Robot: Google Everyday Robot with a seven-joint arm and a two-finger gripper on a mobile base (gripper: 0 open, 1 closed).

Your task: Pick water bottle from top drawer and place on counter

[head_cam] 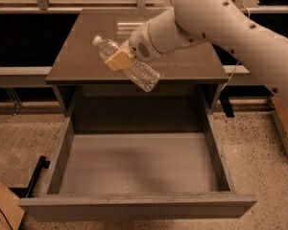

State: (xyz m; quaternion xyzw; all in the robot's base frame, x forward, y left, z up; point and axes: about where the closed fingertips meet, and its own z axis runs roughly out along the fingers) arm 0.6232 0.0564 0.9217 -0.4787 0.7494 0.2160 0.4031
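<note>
Camera view, single view inspected.

Item 1: one small clear ribbed plastic water bottle (145, 75) with a white cap. It is off every surface, held in the air and tilted, with the cap up to the left and the base down to the right. In the picture it lies across the front part of the bench, and its base overlaps the bench's front edge.

Item 2: one gripper (119, 60) at the end of one white robot arm (230, 23), which enters from the upper right. The jaws are clamped on the middle of the bottle. One tan pad (118, 59) shows across the bottle's body; the opposite one is hidden behind it.

Item 3: one flat glossy brown square bench (81, 56), a cabinet top with a thin edge.

Item 4: one wide shallow grey top drawer (134, 209), pulled fully out below the bench. Its smooth grey floor is exposed.

Surroundings: speckled beige floor (259, 147); one black bar (34, 175) on the floor just left of the drawer; one brown cardboard piece (2, 207) at the lower left corner.
</note>
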